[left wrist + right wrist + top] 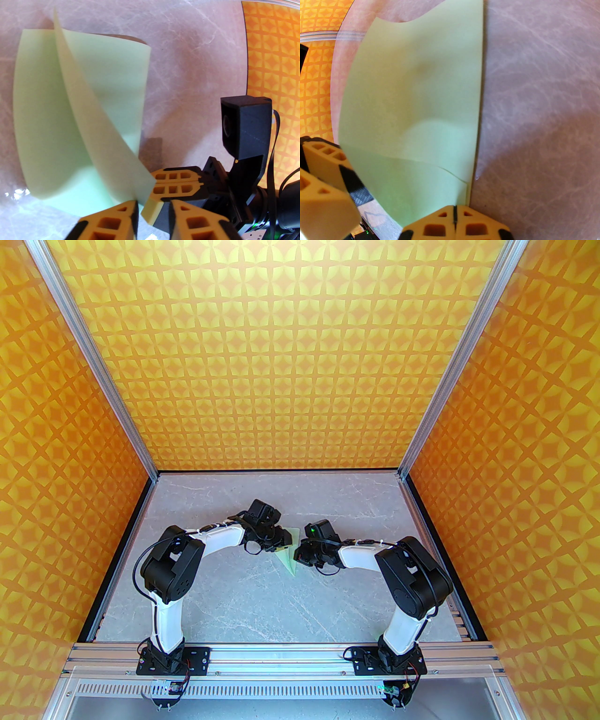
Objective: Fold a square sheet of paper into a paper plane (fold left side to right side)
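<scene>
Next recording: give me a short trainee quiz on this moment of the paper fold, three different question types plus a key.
1. True or false: the sheet of paper lies fully flat on the table.
2. The left gripper and right gripper meet at the paper. Whose jaws are shut? A. left B. right C. both
3. Fill in: the paper is pale ____.
Key: 1 false, part of it stands raised; 2 B; 3 green.
</scene>
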`<act>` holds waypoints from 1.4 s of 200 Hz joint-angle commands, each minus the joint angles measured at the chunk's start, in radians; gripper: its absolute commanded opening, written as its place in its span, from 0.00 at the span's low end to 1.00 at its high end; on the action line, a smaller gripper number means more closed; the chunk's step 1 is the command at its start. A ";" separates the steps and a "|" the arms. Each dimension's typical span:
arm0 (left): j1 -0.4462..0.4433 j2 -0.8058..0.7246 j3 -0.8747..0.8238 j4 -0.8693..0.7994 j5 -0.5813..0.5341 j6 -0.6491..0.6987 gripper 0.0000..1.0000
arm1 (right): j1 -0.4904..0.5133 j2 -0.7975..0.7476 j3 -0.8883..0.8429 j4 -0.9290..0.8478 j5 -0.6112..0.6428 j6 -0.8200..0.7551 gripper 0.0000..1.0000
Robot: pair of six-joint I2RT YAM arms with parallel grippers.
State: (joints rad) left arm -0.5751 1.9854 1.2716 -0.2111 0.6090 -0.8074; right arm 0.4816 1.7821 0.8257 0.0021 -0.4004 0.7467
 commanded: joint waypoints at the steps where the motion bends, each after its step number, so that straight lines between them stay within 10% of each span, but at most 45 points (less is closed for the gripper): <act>1: 0.002 0.016 -0.022 0.082 0.040 -0.034 0.33 | -0.006 0.028 -0.002 -0.050 0.028 -0.025 0.03; 280: 0.002 0.082 -0.109 0.348 0.055 -0.173 0.25 | -0.012 -0.040 -0.020 -0.027 0.043 -0.011 0.06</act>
State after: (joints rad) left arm -0.5751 2.0506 1.1759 0.1112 0.6479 -0.9691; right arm 0.4808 1.7786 0.8253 0.0013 -0.3988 0.7441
